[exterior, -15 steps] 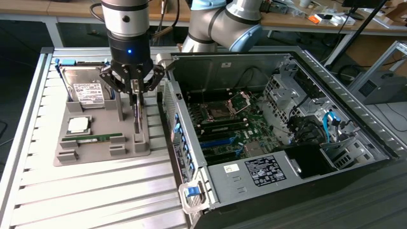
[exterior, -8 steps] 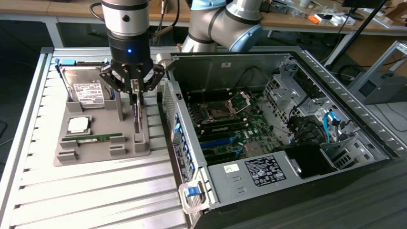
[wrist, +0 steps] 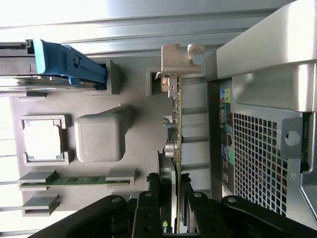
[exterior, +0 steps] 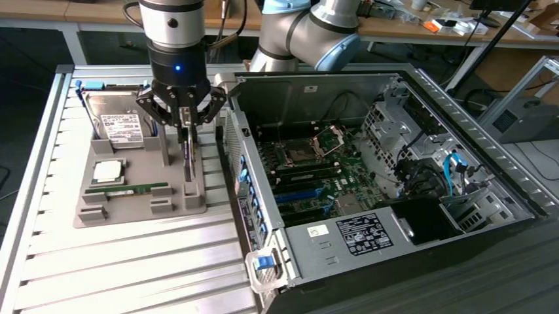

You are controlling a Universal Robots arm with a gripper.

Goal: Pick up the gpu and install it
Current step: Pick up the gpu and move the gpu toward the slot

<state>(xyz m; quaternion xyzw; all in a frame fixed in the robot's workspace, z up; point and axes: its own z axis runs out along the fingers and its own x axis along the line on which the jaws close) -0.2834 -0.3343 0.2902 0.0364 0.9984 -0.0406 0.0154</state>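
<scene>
The end effector (exterior: 185, 124) is seen lowered over a grey tray (exterior: 122, 210) that lies on a ribbed metal surface (exterior: 131, 268), at the exterior view's left of an open computer case (exterior: 255, 190). Its fingers are drawn in on either side of the gpu (exterior: 188, 160), and the upper edge of the card is gripped between them. The card is held with its long edge down above the tray's slotted holders, along the side of the tray nearest the case, and its lower edge appears to be clear of those holders.

In the wrist view the gpu (wrist: 178, 124) is seen edge-on, with its silver bracket (wrist: 176, 59) at the end away from the end effector (wrist: 174, 213). One dark finger (wrist: 148, 210) is pressed to one face of the card and a second to the other face. The perforated wall of the computer case (wrist: 262, 148) is found just beside the card.

On the tray (wrist: 138, 119) other parts are held: a hard drive (exterior: 118, 121) at the far end, shown in a blue frame in the wrist view (wrist: 49, 64); a square processor chip (exterior: 108, 171) (wrist: 43, 140) beside it; and a narrow memory stick (exterior: 127, 190) (wrist: 74, 180) laid between two small blocks.
</scene>
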